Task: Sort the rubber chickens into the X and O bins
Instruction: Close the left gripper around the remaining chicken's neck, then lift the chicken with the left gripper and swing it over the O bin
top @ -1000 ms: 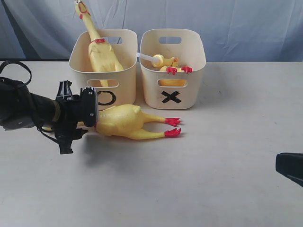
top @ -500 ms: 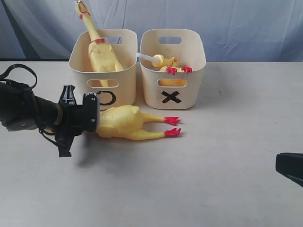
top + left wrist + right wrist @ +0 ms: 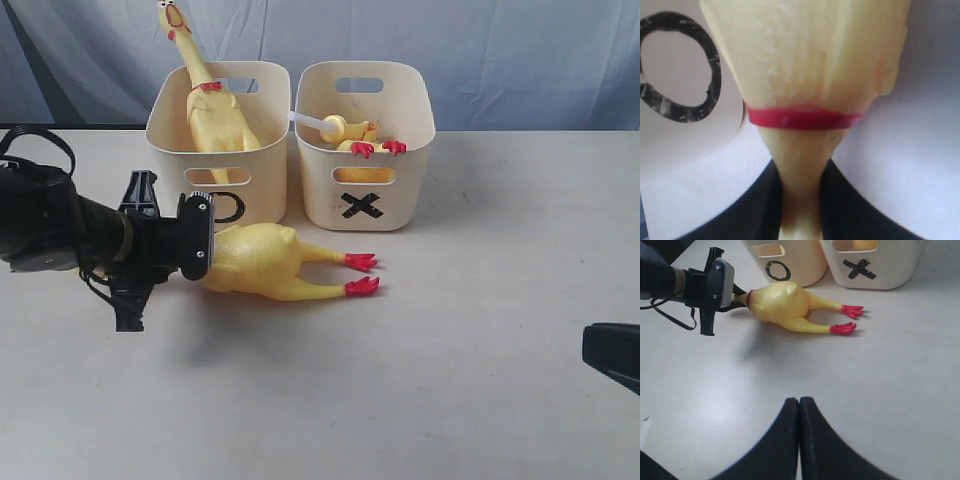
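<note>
Now the chicken (image 3: 265, 262) is being held at its neck by the left gripper (image 3: 801, 200). The jaws are being pressed in on either side of the thin stalk, on the narrow side of the red ring (image 3: 802, 119). The right gripper (image 3: 799, 440) is being kept fully closed and empty at the lower right edge of the exterior view, well apart.

The body is lying on the table (image 3: 460, 350) at middle left, just in front of the O bin (image 3: 262, 185), with its red feet pointing right toward the X bin (image 3: 410, 200). A lift is judged to be the step in hand. With the hold so far from the plump body, sagging and swinging are to be expected, so a slow, high rise is being called for, so that the feet clear the rim. Since a long chicken (image 3: 215, 115) is standing in the O bin, that bin is judged the likely target.

Soft, matte, faintly ridged yellow rubber is being squeezed here, tapering sharply to the neck. The bins are showing as smooth cream plastic with rounded corners and handle slots.
</note>
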`<state>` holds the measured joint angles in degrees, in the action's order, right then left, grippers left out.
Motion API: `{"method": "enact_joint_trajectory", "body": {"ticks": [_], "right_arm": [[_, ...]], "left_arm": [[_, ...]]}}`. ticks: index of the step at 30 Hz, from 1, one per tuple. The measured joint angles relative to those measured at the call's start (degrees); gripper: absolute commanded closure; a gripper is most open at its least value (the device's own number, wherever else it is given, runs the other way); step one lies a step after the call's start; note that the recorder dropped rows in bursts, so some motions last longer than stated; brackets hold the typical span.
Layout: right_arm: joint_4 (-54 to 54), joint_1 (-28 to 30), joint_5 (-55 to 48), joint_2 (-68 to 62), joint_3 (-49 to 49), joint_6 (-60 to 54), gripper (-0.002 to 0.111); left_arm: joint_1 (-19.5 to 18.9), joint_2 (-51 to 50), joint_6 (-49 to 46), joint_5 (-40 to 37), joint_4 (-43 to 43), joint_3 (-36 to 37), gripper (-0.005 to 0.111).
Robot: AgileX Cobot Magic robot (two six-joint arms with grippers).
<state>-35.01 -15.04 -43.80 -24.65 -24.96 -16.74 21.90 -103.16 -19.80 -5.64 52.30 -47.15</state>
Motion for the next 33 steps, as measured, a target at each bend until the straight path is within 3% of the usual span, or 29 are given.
{"method": "enact_joint_trajectory", "body": {"ticks": [9,21,33], "right_arm": [[0.00,0.00,0.00,0.00,0.00,0.00,0.109],[0.00,0.00,0.00,0.00,0.00,0.00,0.109],[0.00,0.00,0.00,0.00,0.00,0.00,0.109]], "left_arm": [[4.01,5.68,0.08,-6.52,-0.11,3.35,0.107],[8.32,17.53,-0.15,-10.23,-9.15,5.53,0.107],[8.75,29.64,-0.15,-21.68,-15.18,5.53,0.107]]}}
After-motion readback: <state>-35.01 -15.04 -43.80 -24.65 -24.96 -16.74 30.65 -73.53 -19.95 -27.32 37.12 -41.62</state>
